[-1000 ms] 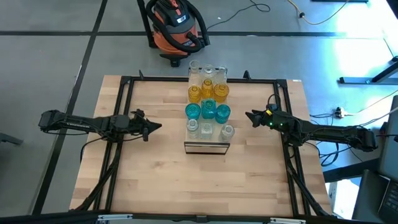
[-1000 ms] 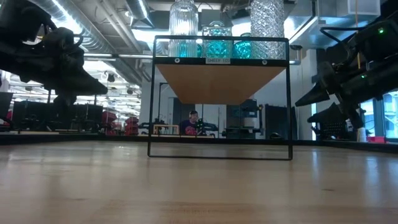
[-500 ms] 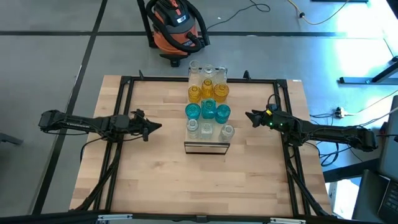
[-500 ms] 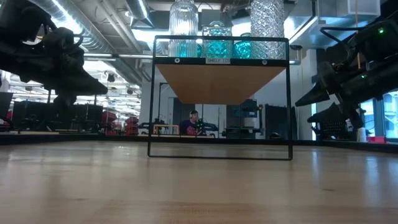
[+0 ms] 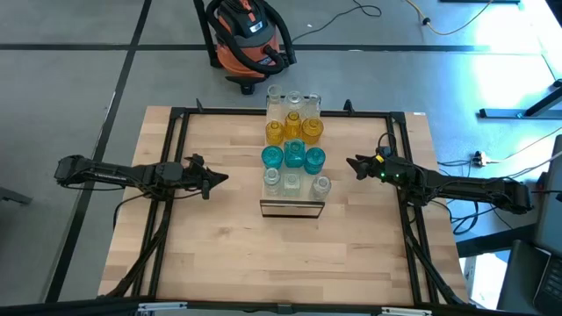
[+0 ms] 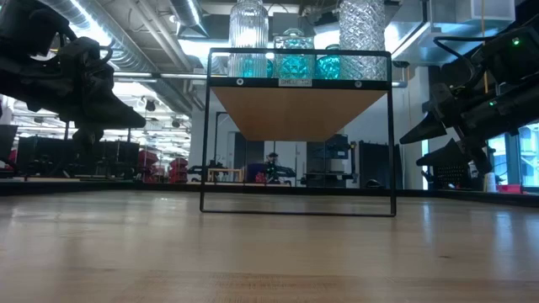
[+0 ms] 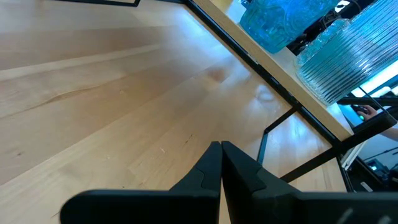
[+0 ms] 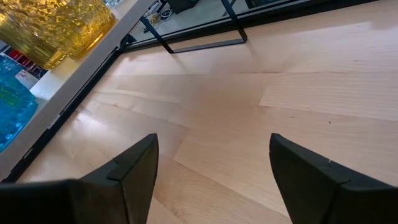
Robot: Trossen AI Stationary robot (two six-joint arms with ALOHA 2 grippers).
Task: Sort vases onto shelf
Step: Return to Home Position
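An industrial lab or workshop is indicated: a grey concrete floor (image 5: 70, 88), an orange shop vacuum (image 5: 250, 39) and loose cables (image 5: 424, 19) are seen beyond the far edge of the table (image 5: 219, 254), with exposed ceiling ducts (image 6: 156, 38) overhead

Standing on one long light-wood box-like shelf (image 5: 292, 201): twelve small translucent vases, counting from above. Sitting in a row along its front edge, three clear glass vases (image 5: 293, 183). Lining up just behind, three teal-blue glass vases (image 5: 294, 154). Following those, three amber-yellow glass vases (image 5: 293, 129). Crowding the far edge, seemingly three more clear ones, overlapping and harder to separate. Carrying it all, one black-framed wooden table (image 5: 219, 246). Flanking the shelf, two dark grippers: left gripper (image 5: 219, 178), right gripper (image 5: 353, 164). Sitting beyond the table's far edge, one orange-and-black vacuum cleaner (image 5: 250, 35).
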